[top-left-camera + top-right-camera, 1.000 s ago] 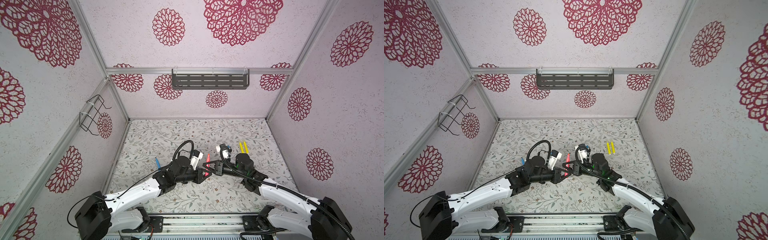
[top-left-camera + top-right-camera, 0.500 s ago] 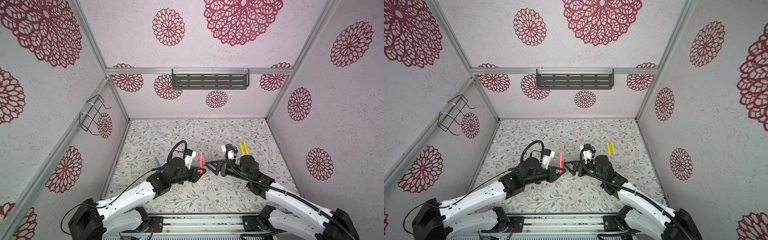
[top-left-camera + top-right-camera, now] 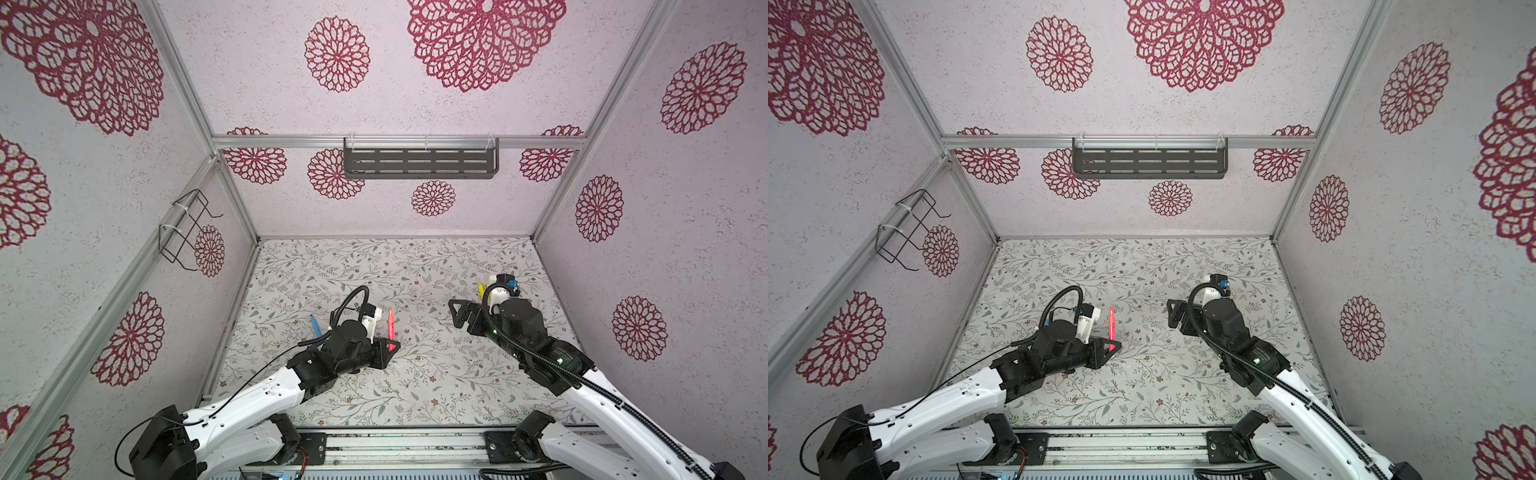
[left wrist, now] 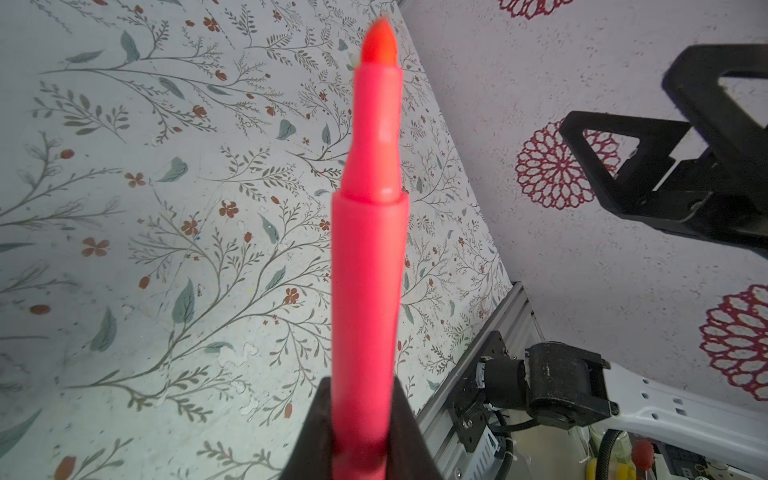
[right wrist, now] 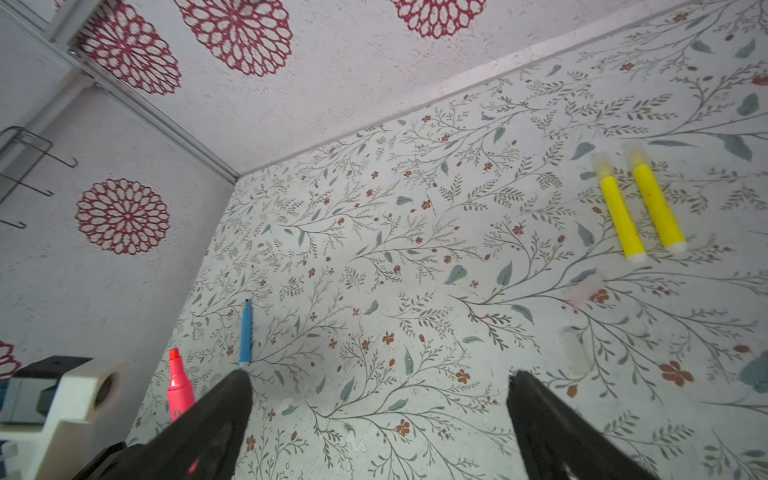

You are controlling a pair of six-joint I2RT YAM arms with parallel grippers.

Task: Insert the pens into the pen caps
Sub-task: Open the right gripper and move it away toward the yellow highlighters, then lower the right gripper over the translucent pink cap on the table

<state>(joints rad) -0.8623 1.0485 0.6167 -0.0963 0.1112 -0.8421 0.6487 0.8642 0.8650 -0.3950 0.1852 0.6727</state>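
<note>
Over the floral tabletop [image 3: 415, 374], the pink-red pen [image 3: 390, 322] is clamped by the left gripper [image 3: 390, 345]; the right gripper [image 3: 455, 312] has been opened and withdrawn rightward (capping seemingly still ahead).

A robot test cell in a lab: aluminium frame bars [image 3: 399, 142] hold papered walls [image 3: 374, 208] (red medallion print) around a floral counter [image 3: 415, 266], with a left arm [image 3: 249, 405] and right arm [image 3: 602, 399] bolted to a near-edge rail [image 3: 407, 446].

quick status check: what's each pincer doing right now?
Left pincer: closed, holding the slim pink-red marker pen.
Right pincer: open, holding nothing.
</note>
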